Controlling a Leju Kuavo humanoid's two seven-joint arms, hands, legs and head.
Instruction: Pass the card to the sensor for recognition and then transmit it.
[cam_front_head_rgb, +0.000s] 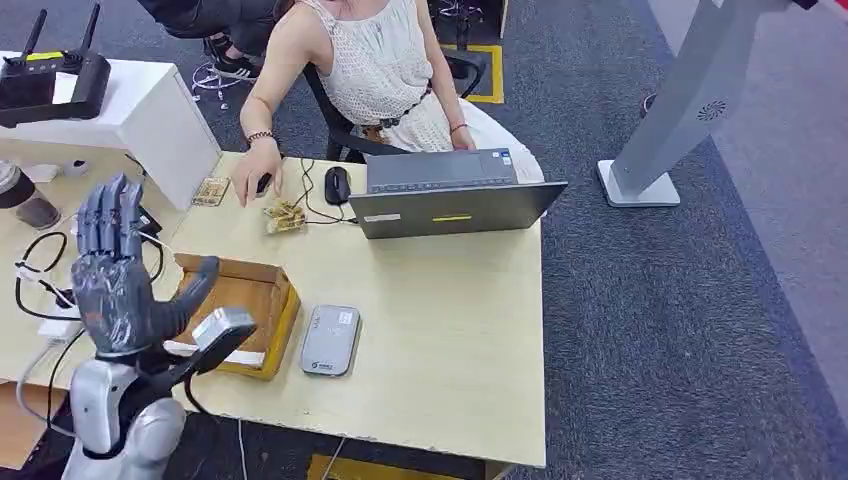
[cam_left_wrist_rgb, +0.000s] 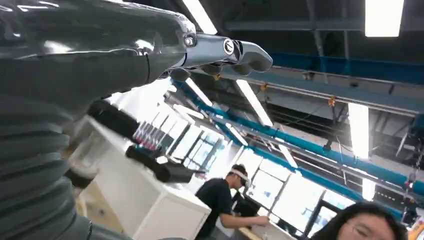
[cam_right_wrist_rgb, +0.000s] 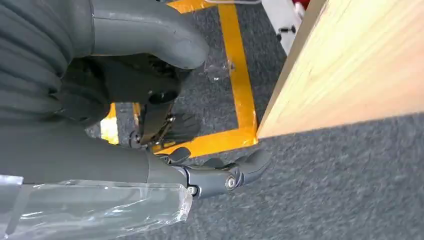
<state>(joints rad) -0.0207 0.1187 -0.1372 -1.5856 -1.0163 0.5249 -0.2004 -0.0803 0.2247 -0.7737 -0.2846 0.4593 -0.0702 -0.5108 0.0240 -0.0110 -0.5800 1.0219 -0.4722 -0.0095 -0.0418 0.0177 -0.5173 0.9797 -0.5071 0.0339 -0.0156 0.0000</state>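
Note:
My left hand (cam_front_head_rgb: 112, 272) is raised above the table's near left corner, fingers straight up and apart, holding nothing. Its fingers (cam_left_wrist_rgb: 227, 50) point at the ceiling in the left wrist view. Just right of it lies a shallow wooden tray (cam_front_head_rgb: 272, 300), and a white card (cam_front_head_rgb: 212, 353) shows along its near rim, partly hidden by my wrist. A flat grey sensor pad (cam_front_head_rgb: 331, 340) lies on the table right of the tray. My right hand (cam_right_wrist_rgb: 210, 175) hangs over the carpet beside the table edge (cam_right_wrist_rgb: 300, 65), holding nothing.
A person sits at the table's far side behind an open laptop (cam_front_head_rgb: 450, 195), one hand (cam_front_head_rgb: 255, 172) resting on the table near a mouse (cam_front_head_rgb: 337, 185). A white box (cam_front_head_rgb: 150, 115) carrying a black controller (cam_front_head_rgb: 50, 80) stands at the left. Cables (cam_front_head_rgb: 40, 275) run behind my left hand.

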